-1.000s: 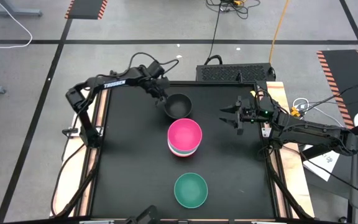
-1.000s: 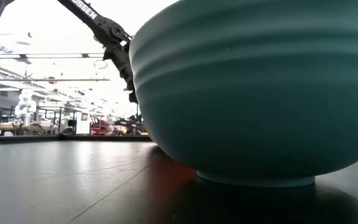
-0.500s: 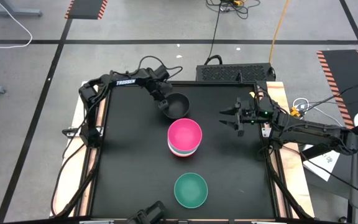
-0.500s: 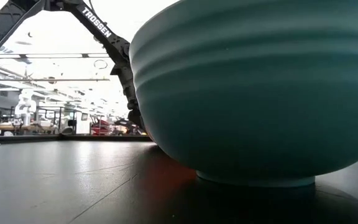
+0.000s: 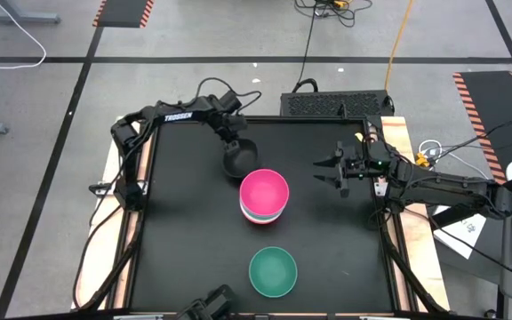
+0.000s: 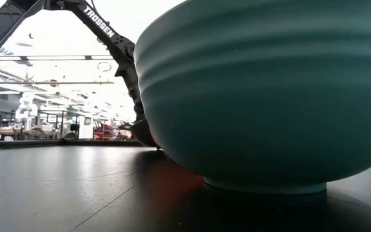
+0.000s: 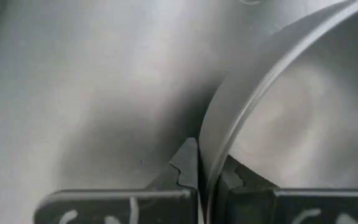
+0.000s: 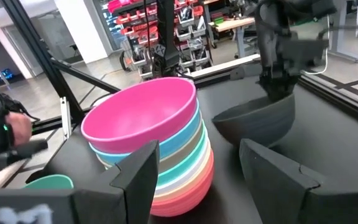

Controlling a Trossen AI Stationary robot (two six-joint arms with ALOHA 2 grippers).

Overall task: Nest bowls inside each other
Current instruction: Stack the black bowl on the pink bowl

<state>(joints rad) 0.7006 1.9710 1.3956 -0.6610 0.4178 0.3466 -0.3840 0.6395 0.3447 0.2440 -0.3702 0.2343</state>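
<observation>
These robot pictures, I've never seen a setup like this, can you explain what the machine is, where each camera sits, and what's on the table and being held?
It is a robot with two dark arms working at a black table. Each arm ends in two jaws for pinching things.

One camera looks straight down from above. One sits at table height, so the teal bowl right before it fills that picture. Two more ride on the arms' wrists.

On the table stands a stack of bowls nested in each other, with a magenta bowl on top. The teal bowl stands alone.

The left gripper has its jaws shut on the rim of a black bowl, which is tilted beside the stack. The right gripper waits at the table's right side, jaws open, holding nothing.
</observation>
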